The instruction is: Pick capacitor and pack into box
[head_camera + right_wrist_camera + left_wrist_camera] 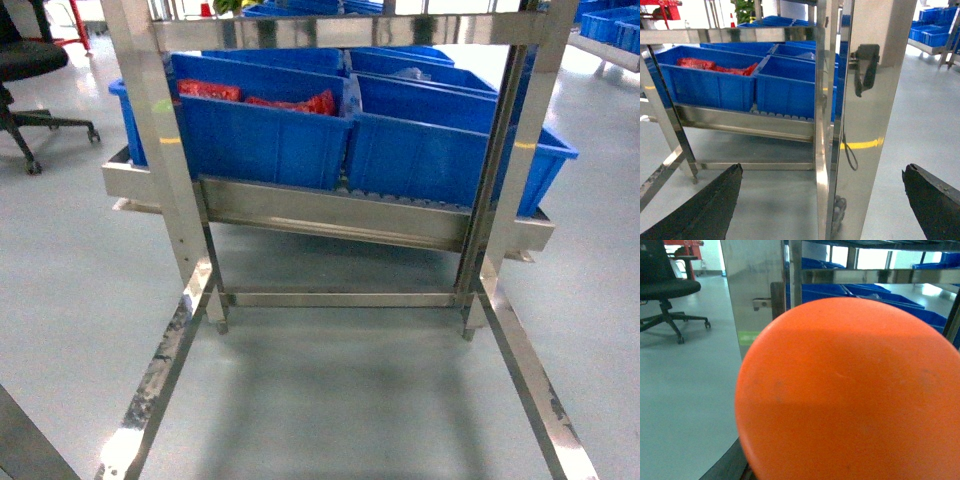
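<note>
Facing a steel rack from the floor side, head view shows blue bins on its sloped roller shelf. Left bin holds red packets, possibly the bagged capacitors; too small to confirm. Right bin contents unclear, something pale and glossy at the back.

Pink box: not seen in any view. Neither arm appears in the head view.

Left wrist view is mostly blocked by a big orange rounded object close to the lens; left fingers barely visible, most likely closed on it. Office chair stands well off to the left.

Right fingers: two dark tips at the lower corners, spread wide apart, holding nothing, facing a rack post.

Judgement: if bagged, the parts should be light and crinkly, film slippery, leads easily bent. Best pinched at a bag's bunched upper edge, gently, lifting straight out over the bin wall.
</note>
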